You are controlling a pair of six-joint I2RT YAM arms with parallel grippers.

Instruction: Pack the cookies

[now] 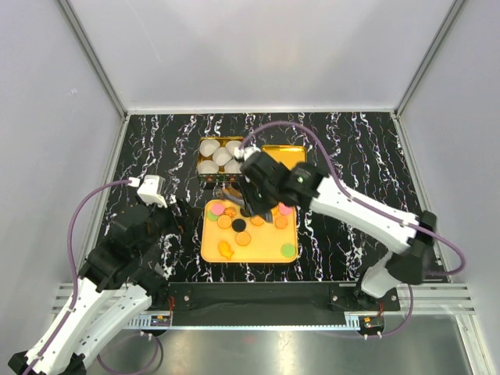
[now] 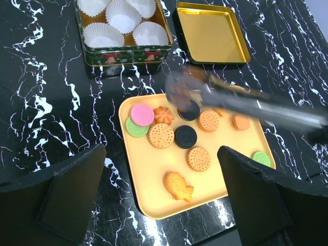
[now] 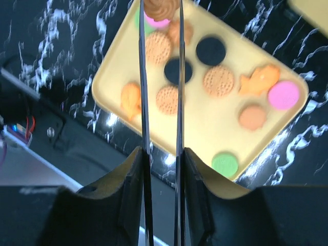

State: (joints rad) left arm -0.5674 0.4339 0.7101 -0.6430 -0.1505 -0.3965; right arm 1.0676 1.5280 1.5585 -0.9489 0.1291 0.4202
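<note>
Several cookies (image 2: 161, 135) lie on a yellow tray (image 2: 154, 195): round pink, green, black and tan ones, plus a fish-shaped one (image 2: 179, 185). My right gripper (image 3: 161, 154) is shut on metal tongs (image 3: 142, 102), which reach over the tray's far side (image 1: 211, 251). A brown swirl cookie (image 3: 160, 7) sits between the tong tips. In the left wrist view the tongs (image 2: 246, 105) are a blur. My left gripper (image 2: 163, 151) hangs open beside the tray's far left corner with nothing between its fingers. In the top view the right gripper (image 1: 258, 191) is over the tray and the left gripper (image 1: 173, 212) is beside it.
Behind the tray stands a green tin (image 2: 128, 54) with white paper cups (image 2: 123, 20) in it. Its gold lid (image 2: 212, 33) lies upturned to the right. The tin (image 1: 219, 160) and lid (image 1: 285, 154) rest on black marbled tabletop (image 1: 351, 156).
</note>
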